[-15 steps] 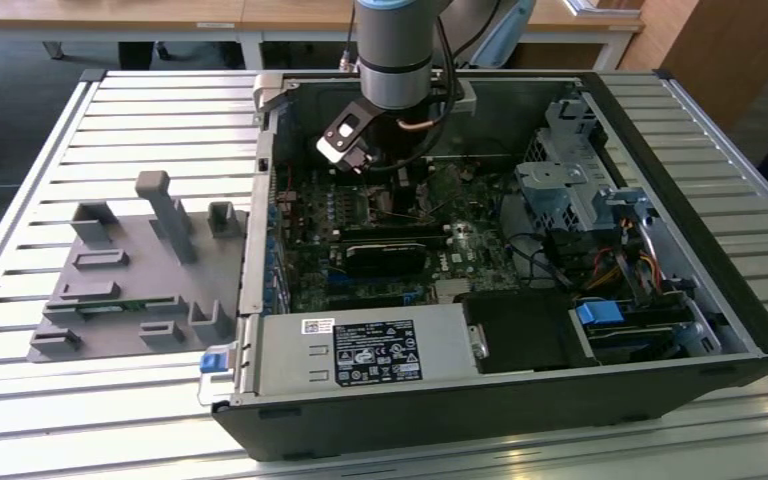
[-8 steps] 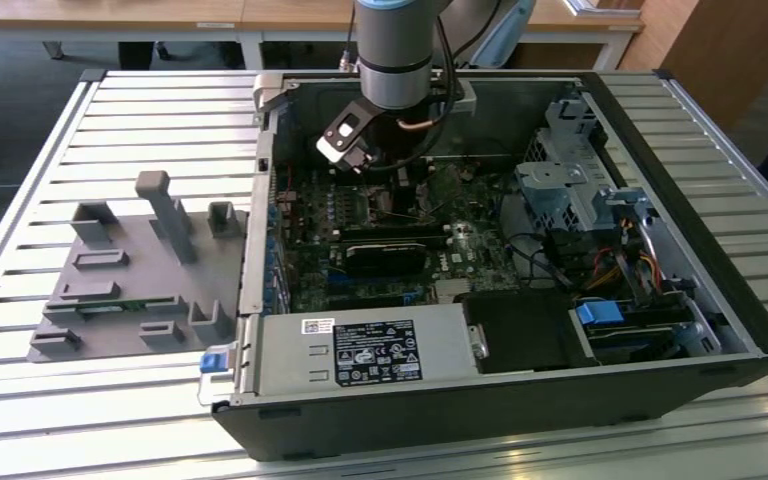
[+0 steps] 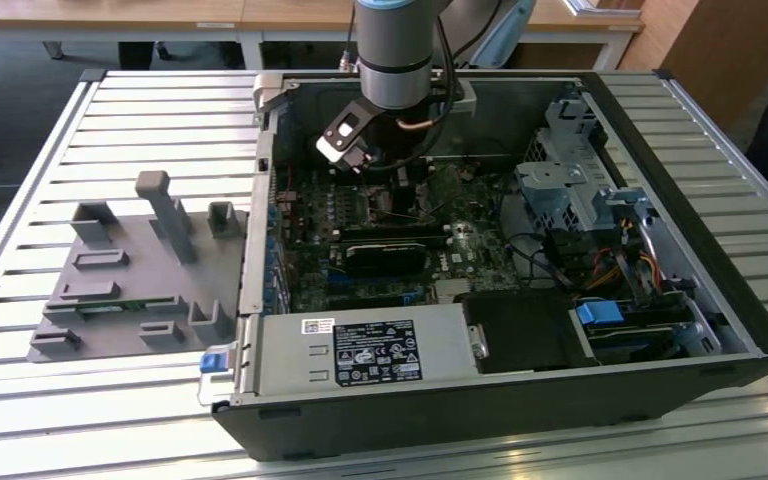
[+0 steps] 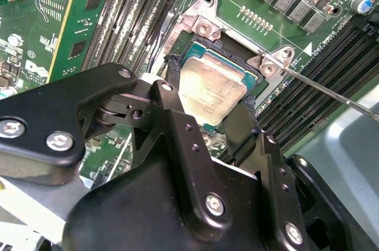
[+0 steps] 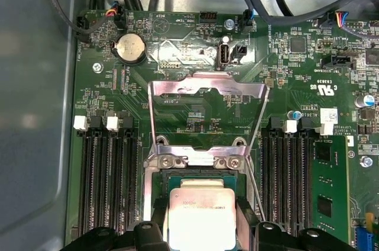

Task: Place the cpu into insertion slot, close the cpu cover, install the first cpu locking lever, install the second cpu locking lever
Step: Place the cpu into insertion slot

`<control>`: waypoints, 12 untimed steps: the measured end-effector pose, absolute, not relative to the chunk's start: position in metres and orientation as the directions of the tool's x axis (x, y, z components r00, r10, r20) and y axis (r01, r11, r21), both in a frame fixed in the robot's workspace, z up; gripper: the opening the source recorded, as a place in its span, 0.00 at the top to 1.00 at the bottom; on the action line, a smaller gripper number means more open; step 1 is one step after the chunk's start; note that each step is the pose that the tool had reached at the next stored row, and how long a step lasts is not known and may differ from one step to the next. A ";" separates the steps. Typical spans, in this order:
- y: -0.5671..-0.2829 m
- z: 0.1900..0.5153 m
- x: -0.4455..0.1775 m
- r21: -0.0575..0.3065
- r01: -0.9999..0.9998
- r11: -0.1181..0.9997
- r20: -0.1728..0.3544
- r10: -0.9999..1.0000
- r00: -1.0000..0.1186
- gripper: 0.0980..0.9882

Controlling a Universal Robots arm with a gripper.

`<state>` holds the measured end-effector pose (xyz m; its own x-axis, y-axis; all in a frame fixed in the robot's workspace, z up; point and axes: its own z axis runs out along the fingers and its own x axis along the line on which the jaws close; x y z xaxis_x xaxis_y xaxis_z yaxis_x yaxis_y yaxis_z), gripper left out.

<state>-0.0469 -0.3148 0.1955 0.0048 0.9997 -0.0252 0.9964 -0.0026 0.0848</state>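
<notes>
The cpu (image 4: 210, 88), a pale silvery square chip, sits between my gripper's black fingers (image 4: 170, 88), right at the insertion slot (image 4: 190, 45); whether it is fully seated I cannot tell. My gripper (image 4: 210, 96) is shut on its two opposite edges. In the first wrist view the cpu (image 5: 201, 215) lies over the insertion slot (image 5: 161, 181), and the cpu cover (image 5: 177, 88) stands flipped open beyond it, its cut-out showing the green board. A thin locking lever (image 4: 331, 92) sticks out sideways from the socket. In the exterior view my gripper (image 3: 387, 180) reaches down into the computer case.
Black memory slots (image 5: 106, 186) flank the socket on both sides. The open computer case (image 3: 704, 300) holds a power supply (image 3: 364, 352), drive cages and cables. A grey parts fixture (image 3: 131, 270) lies on the slatted table at the exterior view's left.
</notes>
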 end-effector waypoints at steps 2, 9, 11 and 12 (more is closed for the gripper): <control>-0.315 0.196 -0.047 0.085 0.996 -0.005 -0.025 1.000 0.007 0.51; -0.314 0.195 -0.047 0.085 0.996 -0.006 -0.027 1.000 0.008 0.51; -0.314 0.194 -0.047 0.085 0.996 -0.006 -0.027 1.000 0.008 0.51; -0.314 0.194 -0.047 0.085 0.996 -0.006 -0.027 1.000 0.009 0.51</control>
<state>-0.0469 -0.3142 0.1937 0.0087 0.9996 -0.0269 0.9964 -0.0064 0.0847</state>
